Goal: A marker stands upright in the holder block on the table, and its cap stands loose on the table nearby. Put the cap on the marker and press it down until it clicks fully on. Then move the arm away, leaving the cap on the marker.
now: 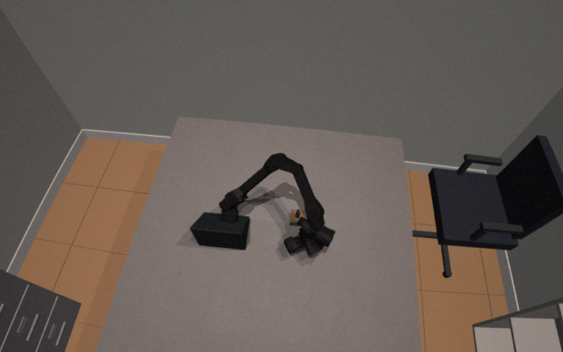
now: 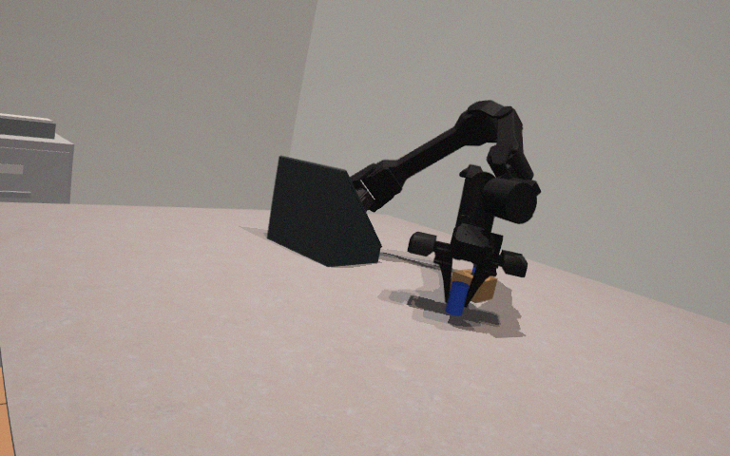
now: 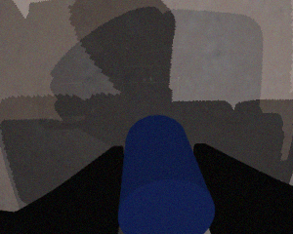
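The blue cap (image 2: 455, 294) (image 3: 158, 166) stands upright on the table. My gripper (image 2: 457, 304) (image 3: 158, 155) points down over it, with one finger against each side, and is shut on the cap near table height. In the top view the arm hides most of the cap. The orange-brown holder block (image 1: 293, 223) (image 2: 487, 290) is just behind the gripper in the exterior view. The marker (image 1: 297, 213) stands upright in it; only a small blue part of the marker (image 2: 474, 269) shows behind the fingers there. The wrist view shows neither block nor marker.
The dark base box (image 1: 221, 235) (image 2: 320, 217) of the arm stands on the table (image 1: 254, 301) (image 2: 188, 350), left of the holder block. The arm (image 1: 254, 178) (image 2: 431, 152) arches above the table. A chair (image 1: 468, 204) stands beyond the table's right edge.
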